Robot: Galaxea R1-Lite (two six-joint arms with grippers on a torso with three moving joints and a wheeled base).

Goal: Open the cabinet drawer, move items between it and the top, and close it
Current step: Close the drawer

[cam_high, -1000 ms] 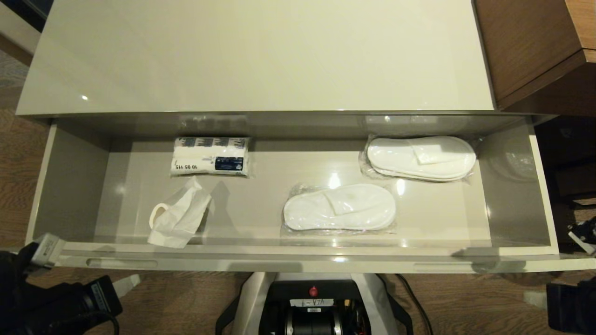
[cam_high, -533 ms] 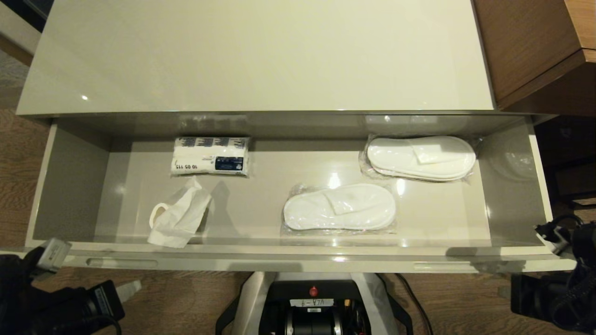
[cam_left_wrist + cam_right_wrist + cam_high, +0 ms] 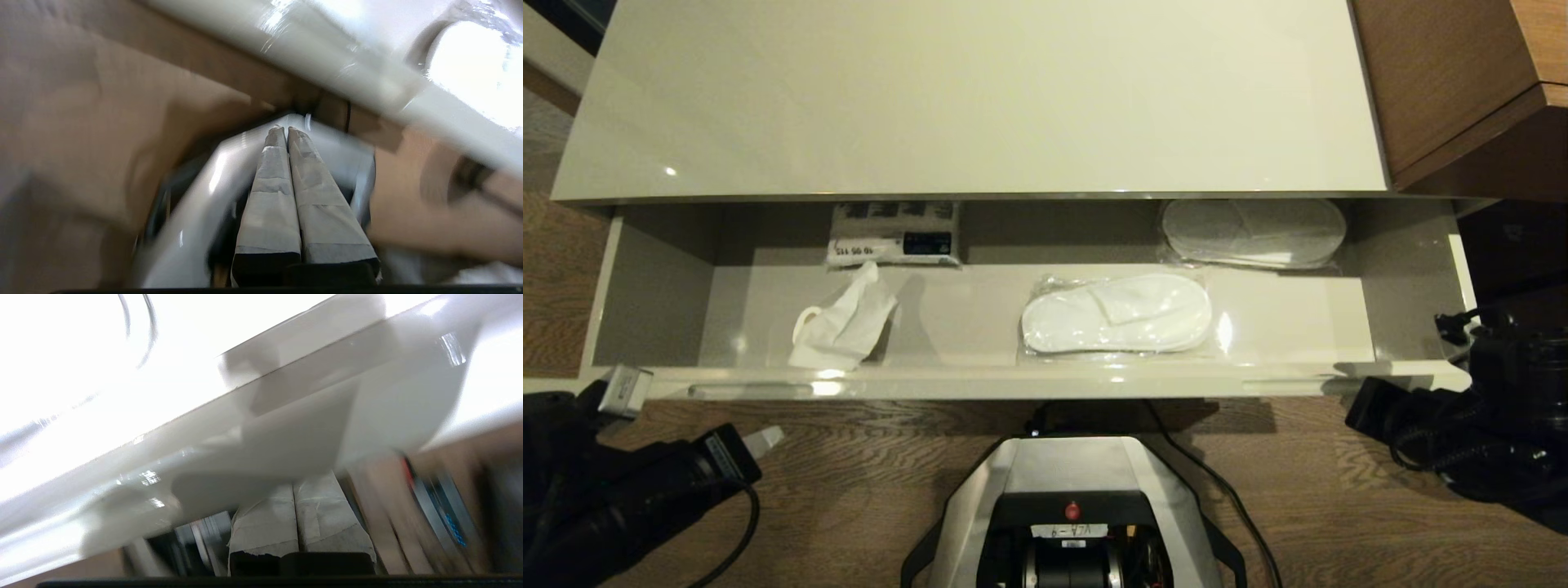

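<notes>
While the cabinet drawer (image 3: 1029,380) stands partly open, its front rail is flanked by the left pincer (image 3: 287,130), clenched and empty, and the right pincer (image 3: 293,486), apparently likewise, seemingly for pushing. Between them, inside, the toilet paper roll (image 3: 843,325) lies, off the top (image 3: 980,98).

Grey-beige drawer (image 3: 654,286), white toilet paper roll (image 3: 843,327), blue-labelled white packet (image 3: 894,245).
</notes>
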